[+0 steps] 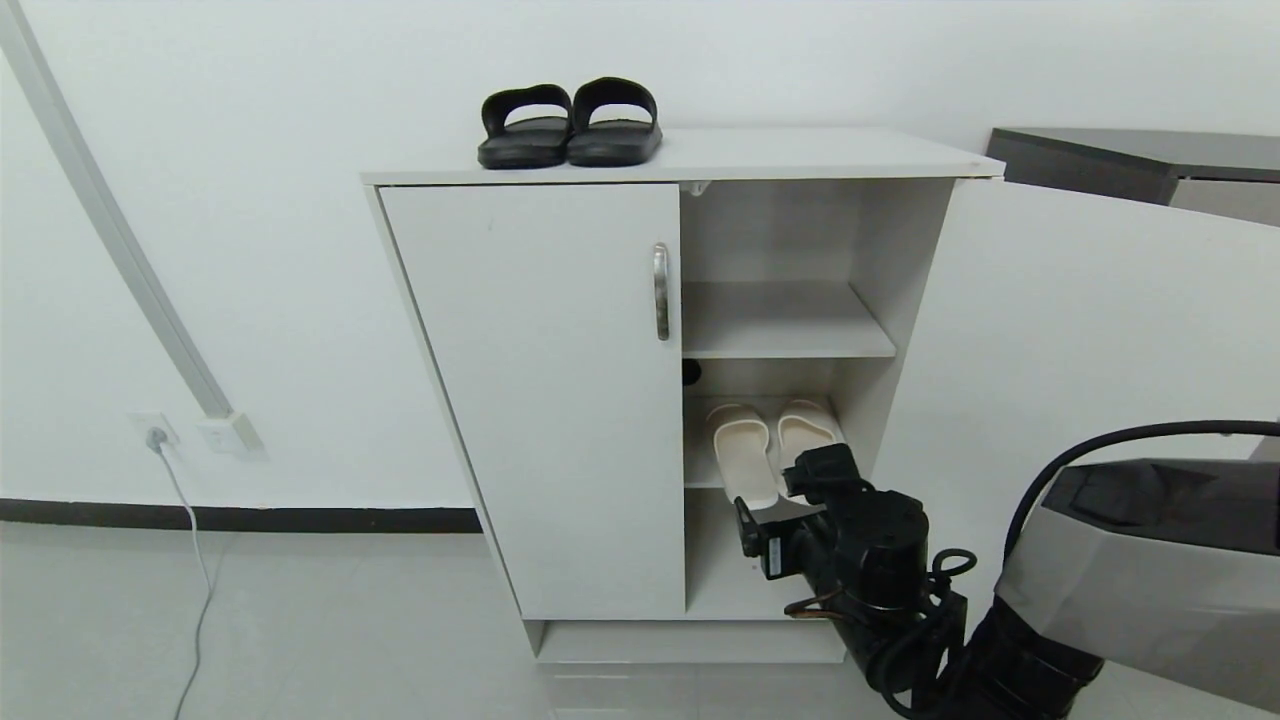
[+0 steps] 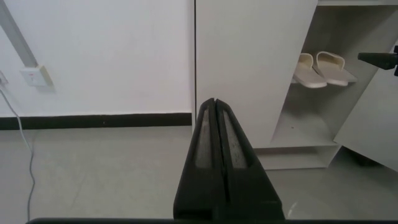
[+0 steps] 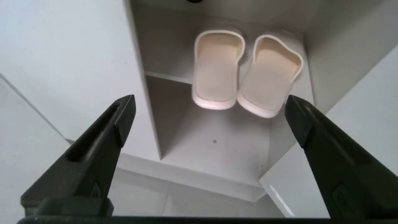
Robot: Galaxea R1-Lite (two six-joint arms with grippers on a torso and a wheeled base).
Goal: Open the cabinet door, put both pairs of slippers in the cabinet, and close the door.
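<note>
The white cabinet has its left door closed and its right door swung wide open. A black pair of slippers sits on the cabinet top. A cream pair of slippers lies side by side on the lower middle shelf, toes inward, also in the right wrist view and the left wrist view. My right gripper hangs open just in front of that shelf, apart from the cream pair. My left gripper is shut and empty, low, left of the cabinet.
A wall socket with a dangling cable and a slanted grey conduit are on the left wall. A grey unit stands behind the open door. The upper shelf is bare. Open floor lies to the left.
</note>
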